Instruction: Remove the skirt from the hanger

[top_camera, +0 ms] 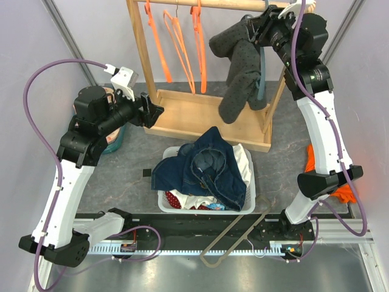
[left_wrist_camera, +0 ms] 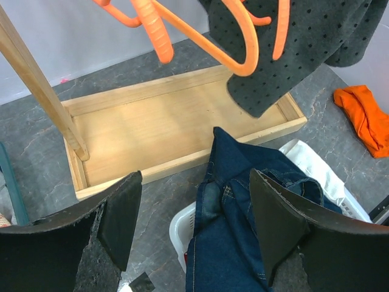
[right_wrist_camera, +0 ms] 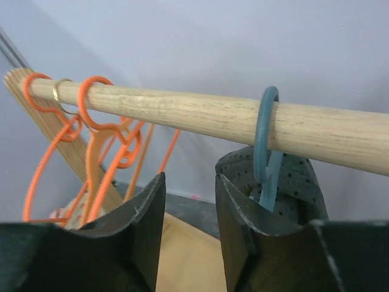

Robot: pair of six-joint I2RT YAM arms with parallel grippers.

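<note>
Dark red cloth (top_camera: 175,198) in basket (top_camera: 172,150) under jeans (top_camera: 209,170) (only a dotted scrap shows); orange hangers (top_camera: 179,42) bare on rail (right_wrist_camera: 182,112). Left gripper (top_camera: 155,112) spread, empty; right gripper (right_wrist_camera: 188,225) spread beside grey-blue hook (right_wrist_camera: 265,140)

Red dotted cloth (top_camera: 175,198) lies in basket (top_camera: 163,201); orange hangers (top_camera: 178,45) on rail (top_camera: 225,3).

I count three thin orange plastic hangers (top_camera: 199,48), one grey-blue plastic hanger (right_wrist_camera: 265,140), one grey dotted fabric garment (top_camera: 240,67), one white plastic laundry basket (top_camera: 163,199), one dark blue denim garment (top_camera: 213,170) and one crumpled orange cloth (left_wrist_camera: 364,115).
</note>
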